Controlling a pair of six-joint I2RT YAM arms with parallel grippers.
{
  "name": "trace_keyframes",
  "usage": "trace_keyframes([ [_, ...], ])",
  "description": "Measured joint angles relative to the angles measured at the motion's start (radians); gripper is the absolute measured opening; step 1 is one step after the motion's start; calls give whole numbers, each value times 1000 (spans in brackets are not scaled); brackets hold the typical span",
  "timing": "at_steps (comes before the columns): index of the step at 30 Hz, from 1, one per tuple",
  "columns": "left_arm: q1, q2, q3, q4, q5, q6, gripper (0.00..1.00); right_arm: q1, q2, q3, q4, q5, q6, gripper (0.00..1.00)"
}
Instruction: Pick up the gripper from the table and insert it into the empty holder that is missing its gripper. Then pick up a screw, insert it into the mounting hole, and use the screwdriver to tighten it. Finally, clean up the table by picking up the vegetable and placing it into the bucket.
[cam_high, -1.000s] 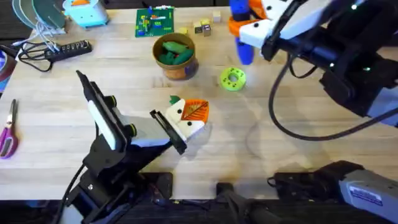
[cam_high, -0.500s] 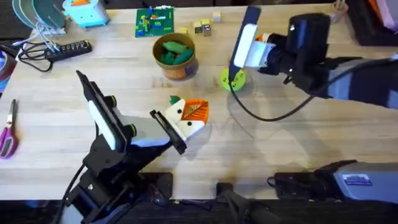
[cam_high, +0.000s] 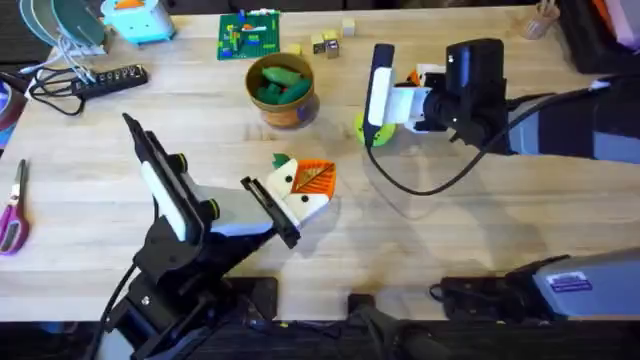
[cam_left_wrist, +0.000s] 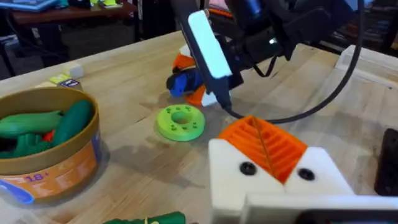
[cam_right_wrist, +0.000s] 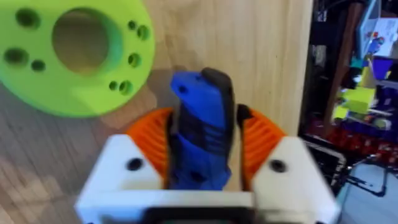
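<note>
Since a second before, the right arm had moved only slightly and its right claw (cam_high: 408, 100) still hovered low over the bench (cam_high: 120, 220), just at 3 o'clock of the flat lime-green disc (cam_high: 372, 130). The left arm had not shifted.

At the left of the overhead view, the left arm reached from its base at 7 o'clock toward the middle, forearm slanted up and right. Its left claw (cam_high: 305, 190) lay near the bench centre, white fingers with orange ribbed pads (cam_left_wrist: 264, 143); I could not tell whether it was open or closed. One small dark-green vegetable (cam_high: 281, 161) lay touching it at 11 o'clock, leafy end up-left.

One bucket (cam_high: 282, 92) stood at 12 o'clock of the left claw, holding two larger green toy vegetables.

The right arm stretched in horizontally from 3 o'clock, wrist turned so the claw faced left. The right claw was clamped on the one blue screwdriver (cam_right_wrist: 200, 134), pinched between its orange pads (cam_right_wrist: 149, 143); in the right wrist view its long axis ran out along the fingers, ending beside the disc.
</note>
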Motion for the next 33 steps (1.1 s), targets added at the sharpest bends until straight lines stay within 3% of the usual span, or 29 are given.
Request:
trace_keyframes([
  [3, 0, 0, 0, 0, 0, 0, 6, 0, -2, 13, -4, 10, -2, 910],
  [4, 0, 0, 0, 0, 0, 0, 6, 0, -6, 24, -9, 13, -3, 969],
  [8, 0, 0, 0, 0, 0, 0, 9, 4, -9, 29, -28, 14, 20, 990],
  [9, 0, 0, 0, 0, 0, 6, 67, 6, -11, 29, -31, 14, 32, 990],
  [11, 0, 0, 0, 0, 0, 6, 280, 12, -15, 29, -35, 16, 67, 991],
  [15, 0, 0, 0, 0, 0, 4, 892, 26, -52, 29, -43, 18, 184, 991],
  [16, 0, 0, 0, 0, -1, 3, 967, 27, -73, 29, -44, 21, 226, 991],
  [25, 0, 0, 0, 2, -1, 3, 993, 31, -285, 29, -41, 32, 544, 990],
  [30, 0, 0, 0, 37, -21, 3, 994, 51, -344, 29, -41, 32, 639, 991],
  [31, 0, 0, 2, 98, -61, -31, 994, 68, -355, 29, -41, 32, 663, 991],
  [33, 0, 0, 19, 63, -117, -89, 995, 79, -356, 29, -41, 32, 673, 991],
])
